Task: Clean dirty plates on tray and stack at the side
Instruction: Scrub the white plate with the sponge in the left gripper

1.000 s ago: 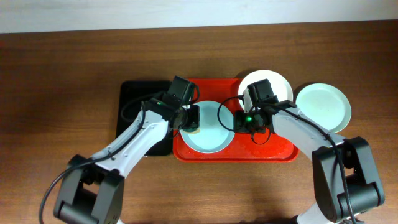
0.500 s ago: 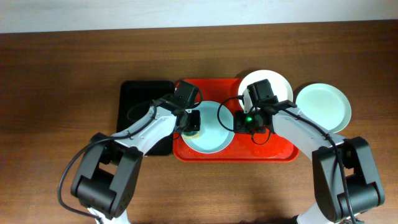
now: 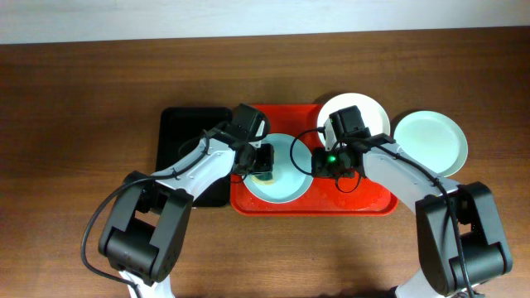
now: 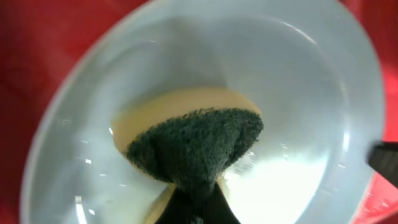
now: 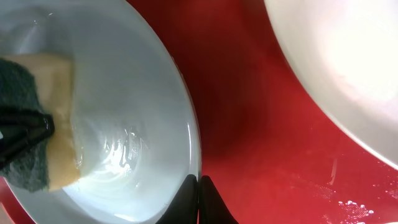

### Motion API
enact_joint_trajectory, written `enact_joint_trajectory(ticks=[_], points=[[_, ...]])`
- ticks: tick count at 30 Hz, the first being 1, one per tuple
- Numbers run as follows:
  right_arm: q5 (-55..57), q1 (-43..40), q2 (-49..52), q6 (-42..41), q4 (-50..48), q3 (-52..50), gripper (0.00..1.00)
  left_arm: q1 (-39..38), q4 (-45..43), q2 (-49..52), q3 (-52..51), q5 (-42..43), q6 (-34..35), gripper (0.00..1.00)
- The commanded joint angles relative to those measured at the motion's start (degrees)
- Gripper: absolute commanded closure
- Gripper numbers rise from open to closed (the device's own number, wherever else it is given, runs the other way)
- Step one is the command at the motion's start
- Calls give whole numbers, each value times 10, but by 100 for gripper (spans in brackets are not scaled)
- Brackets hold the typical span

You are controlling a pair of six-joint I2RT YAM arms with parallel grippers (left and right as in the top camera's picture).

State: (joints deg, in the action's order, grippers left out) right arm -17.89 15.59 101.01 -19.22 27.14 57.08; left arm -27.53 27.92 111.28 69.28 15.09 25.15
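The blue plate [image 3: 286, 189] lies on the tray [image 3: 368, 203]. The closed right hand [image 5: 199, 190] pinches its rim, likely to stop it sliding. The left hand [image 4: 196, 208] grips a sponge [image 4: 199, 146], pressed into the plate for scrubbing. The white plate [image 3: 377, 112] waits behind, and the green plate [image 3: 431, 141] sits aside on the tabletop [image 3: 83, 99].

The worktop [image 3: 83, 99] is dark brown wood with a visible grain and a low satin sheen. The tray [image 3: 373, 203] is red plastic, smooth and glossy, with a few pale specks on its surface. The black tray [image 3: 178, 132] looks matt. The pale blue plate [image 4: 298, 93] is smooth and glossy, catching bright highlights, with wet-looking streaks. The sponge [image 4: 199, 146] is soft yellow foam under a coarse, fibrous dark green scouring layer. The white plate [image 3: 377, 112] and the pale green plate [image 3: 431, 141] are equally smooth and shiny.
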Motion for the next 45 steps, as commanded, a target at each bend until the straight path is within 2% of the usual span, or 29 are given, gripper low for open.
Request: enact_joint_trajectory(ticks=[1, 5, 11, 27, 34, 41, 45], points=[[-9, 6, 6, 4, -2, -4, 96, -1, 5, -39, 18, 46, 5, 100], [-10, 6, 6, 4, -1, -4, 96, -1, 16, -100, 18, -6, 5, 100], [-10, 6, 6, 4, -1, -4, 96, -1, 43, -104, 16, -64, 5, 100], [-10, 6, 6, 4, 1, -4, 96, -2, 32, 42, 8, -87, 6, 100], [-10, 6, 6, 4, 0, -4, 96, -2, 23, 65, 8, 66, 5, 100], [-10, 6, 6, 4, 0, -4, 96, 0, -32, 55, 11, 200, -12, 100], [-10, 6, 6, 4, 0, -4, 96, 9, -34, 8, 13, 177, -31, 100]])
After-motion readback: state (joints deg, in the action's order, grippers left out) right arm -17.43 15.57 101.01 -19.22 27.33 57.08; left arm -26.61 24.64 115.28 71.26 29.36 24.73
